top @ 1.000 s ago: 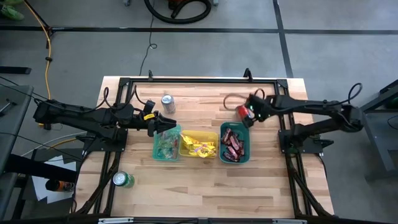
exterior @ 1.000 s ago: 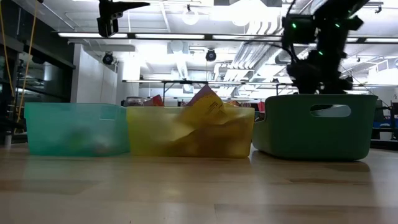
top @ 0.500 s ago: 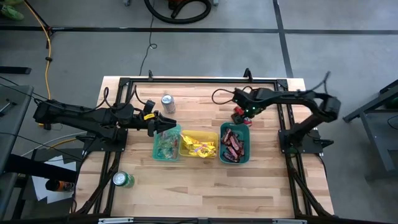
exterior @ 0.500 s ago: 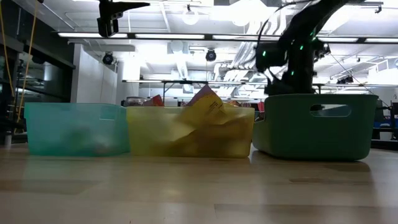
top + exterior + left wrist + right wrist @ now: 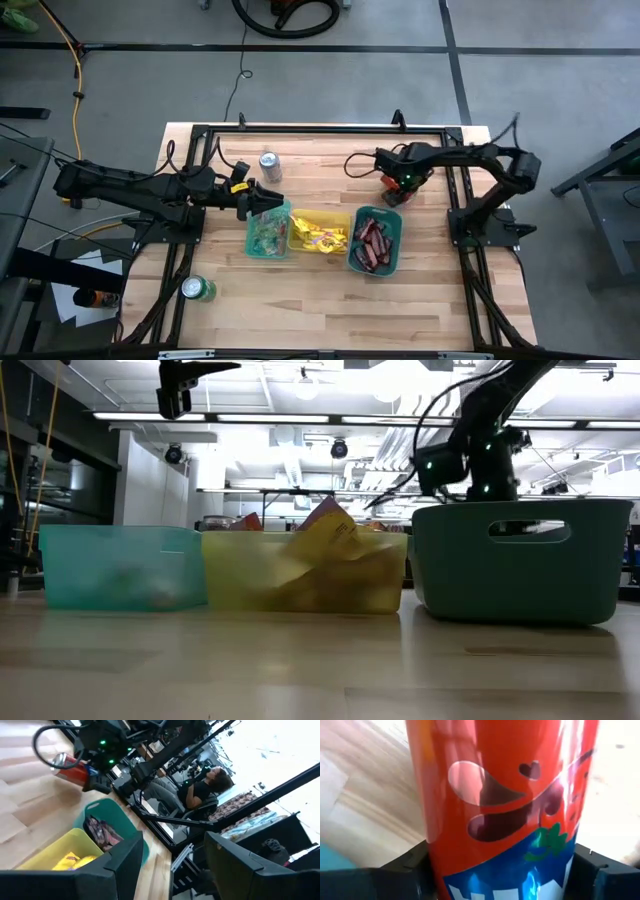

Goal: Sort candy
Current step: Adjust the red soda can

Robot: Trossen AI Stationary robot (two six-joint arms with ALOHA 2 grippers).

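The left arm reaches in from the left with its left gripper (image 5: 272, 201) parted and holding nothing, while the right arm bends in from the right, its right gripper (image 5: 393, 187) clasping a red can (image 5: 505, 805).

The middle of the table (image 5: 330, 300) is taken up by a row of three bins, the teal bin (image 5: 267, 232), the yellow bin (image 5: 319, 232) and the green bin (image 5: 375, 241), the last skewed out of line. Behind the green bin, passage is blocked by the red can (image 5: 392, 190) and the right gripper (image 5: 396, 184) around it; the teal bin's far side is covered by the left gripper (image 5: 272, 200), with a silver can (image 5: 269, 163) just beyond. Open board is left along the near edge, interrupted only by the green can (image 5: 196, 289) at the left corner.
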